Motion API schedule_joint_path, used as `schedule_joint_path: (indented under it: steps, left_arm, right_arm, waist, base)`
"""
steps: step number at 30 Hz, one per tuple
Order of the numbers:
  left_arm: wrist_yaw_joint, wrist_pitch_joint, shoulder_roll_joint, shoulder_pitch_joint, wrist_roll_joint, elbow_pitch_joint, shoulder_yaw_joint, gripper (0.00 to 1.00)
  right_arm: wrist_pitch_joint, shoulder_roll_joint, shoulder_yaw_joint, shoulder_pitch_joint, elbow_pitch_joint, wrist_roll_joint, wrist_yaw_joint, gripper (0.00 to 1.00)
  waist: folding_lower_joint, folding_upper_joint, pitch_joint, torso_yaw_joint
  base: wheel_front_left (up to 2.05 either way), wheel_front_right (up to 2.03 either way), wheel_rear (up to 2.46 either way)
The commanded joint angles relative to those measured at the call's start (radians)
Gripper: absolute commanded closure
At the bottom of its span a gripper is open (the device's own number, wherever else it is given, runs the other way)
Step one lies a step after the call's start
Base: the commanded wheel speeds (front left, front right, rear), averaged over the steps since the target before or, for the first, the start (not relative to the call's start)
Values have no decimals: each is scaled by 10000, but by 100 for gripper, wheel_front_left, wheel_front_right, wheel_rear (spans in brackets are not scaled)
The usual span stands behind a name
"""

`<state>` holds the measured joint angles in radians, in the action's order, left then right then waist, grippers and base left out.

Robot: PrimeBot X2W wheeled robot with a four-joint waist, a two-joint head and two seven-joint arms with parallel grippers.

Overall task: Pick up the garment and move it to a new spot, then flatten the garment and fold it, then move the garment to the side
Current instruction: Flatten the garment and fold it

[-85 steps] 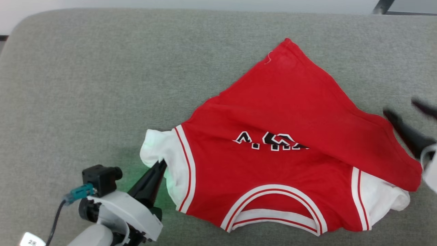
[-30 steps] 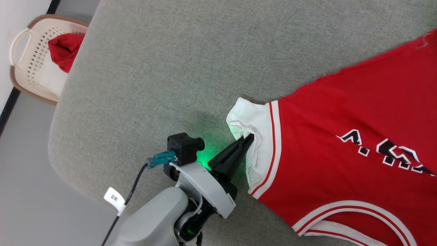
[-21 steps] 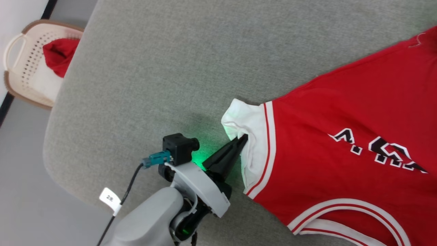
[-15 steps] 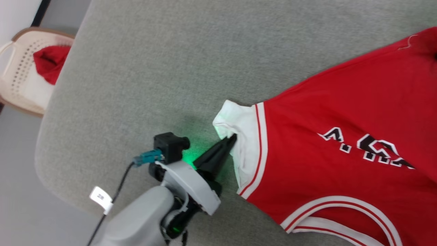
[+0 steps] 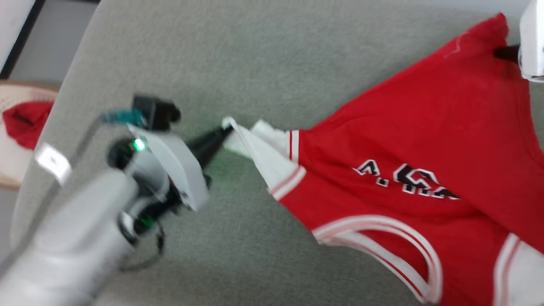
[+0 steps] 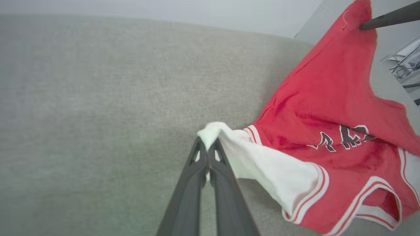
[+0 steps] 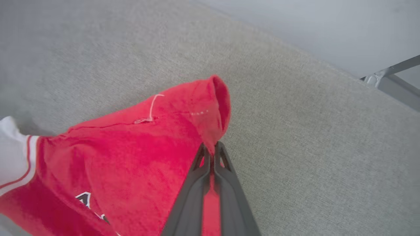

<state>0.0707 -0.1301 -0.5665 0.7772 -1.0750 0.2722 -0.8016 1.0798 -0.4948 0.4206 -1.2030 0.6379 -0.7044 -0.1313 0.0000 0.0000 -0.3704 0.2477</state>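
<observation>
The garment, a red jersey with white sleeve ends and black-and-white lettering, is stretched across the grey padded surface. My left gripper is shut on the tip of its white sleeve, which is drawn out to the left and raised off the surface. The left wrist view shows the left gripper pinching that sleeve tip. My right gripper is shut on the far red hem corner. In the right wrist view the right gripper has the red cloth bunched between its fingers.
A beige basket stands on the floor beyond the surface's left edge, with a small plain red cloth in it. Bare grey surface lies left of and behind the garment. A metal frame stands past the far edge.
The camera view has shifted. My left gripper has risen and pulled the white sleeve out to the left. My right gripper now grips the far hem corner, and the garment is stretched between them.
</observation>
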Motion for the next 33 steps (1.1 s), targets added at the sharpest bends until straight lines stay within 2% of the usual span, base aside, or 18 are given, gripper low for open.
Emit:
schedule_joint_path:
  steps: [1, 3, 7, 13, 22, 27, 33]
  left_arm:
    - [-96, -344, -207, 335, -104, -51, 77, 100]
    - [-179, -986, -542, 907, -17, -124, 113, 100]
    - [-268, -2041, -844, 2053, -91, -17, 239, 100]
    - [-387, -2929, -815, 3901, 137, 941, 459, 100]
    - [-454, -2275, -388, 6559, 1059, 3054, 839, 100]
    - [-252, -1864, -147, 7576, 1301, 4064, 936, 100]
    - [-103, -1157, -7, 8569, 1546, 4896, 1093, 100]
  right_arm:
    - [-187, 85, -87, 45, -71, -62, 12, 100]
    - [-574, 233, -163, -68, -155, -12, 12, 100]
    - [-1481, 546, -387, -294, -177, 180, 12, 100]
    - [-2924, 1104, -635, -778, 27, 670, 12, 100]
    - [-5360, 1992, -1252, -1720, 753, 1464, 12, 100]
    - [-6040, 2268, -1278, -2107, 995, 1438, 12, 100]
    - [-6633, 2235, -1315, -2589, 1203, 1617, 12, 100]
  waist:
    - [0, 0, 655, -624]
    - [0, 0, 866, -817]
    - [0, 0, 1272, -1141]
    - [0, 0, 1728, -1642]
    - [0, 0, 2124, -2217]
    - [0, 0, 2092, -2427]
    - [0, 0, 1566, -2554]
  base:
    - [0, 0, 0]
    - [0, 0, 0]
    - [0, 0, 0]
    - [0, 0, 0]
    - [0, 0, 0]
    - [0, 0, 0]
    - [0, 0, 0]
